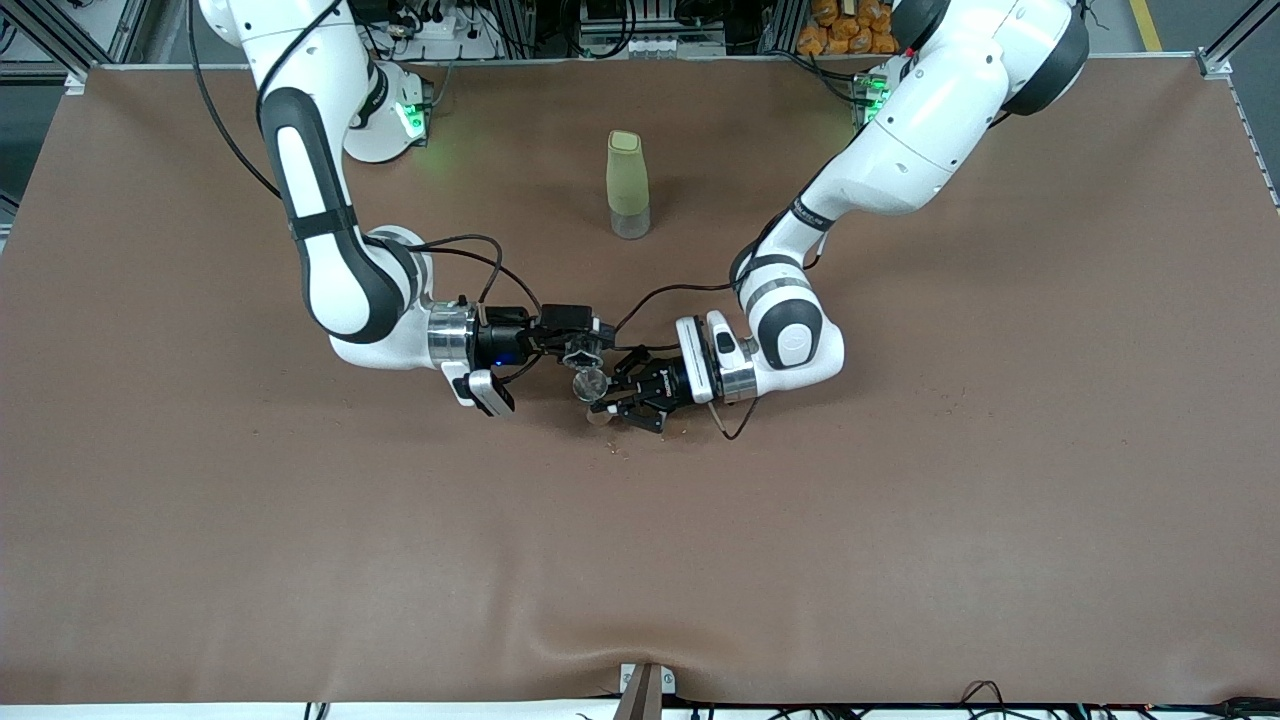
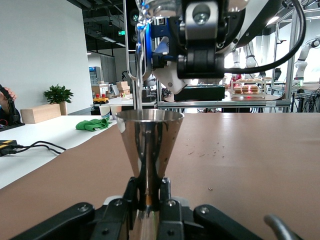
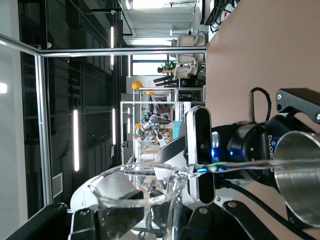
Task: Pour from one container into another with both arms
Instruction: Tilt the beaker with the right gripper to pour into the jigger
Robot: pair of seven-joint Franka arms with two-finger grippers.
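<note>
Mid-table, we find two Franka arms meeting over a brown cloth (image 1: 900, 520) for a pour. The left gripper (image 1: 625, 400), low over the middle of the table, has its fingers clamped on the narrow waist of a steel jigger (image 2: 149, 145), which stands upright with its mouth open to receive. Just above it the right gripper (image 1: 578, 345) has its fingers closed around a clear glass cup (image 3: 140, 200), turned on its side so the rim points toward the steel cone; in the right wrist view a thin stream seems to run from the glass lip across to the jigger's rim.

We judge the pour to be under way (how much is left in the glass we cannot tell). A tall green-capped bottle (image 1: 627, 185) stands apart, farther from the front camera, between the two arm bases, and plays no part here.

The risk we see is a miss. The jigger's mouth is small and the stream lands close to its edge, so a slight drift of either wrist would put the contents on the cloth; a few specks (image 1: 615, 450) already lie on the table just nearer the camera than the grippers. Tilting the glass faster could overshoot the cone. The jigger's slim waist might also twist in the fingers if bumped by the glass.
</note>
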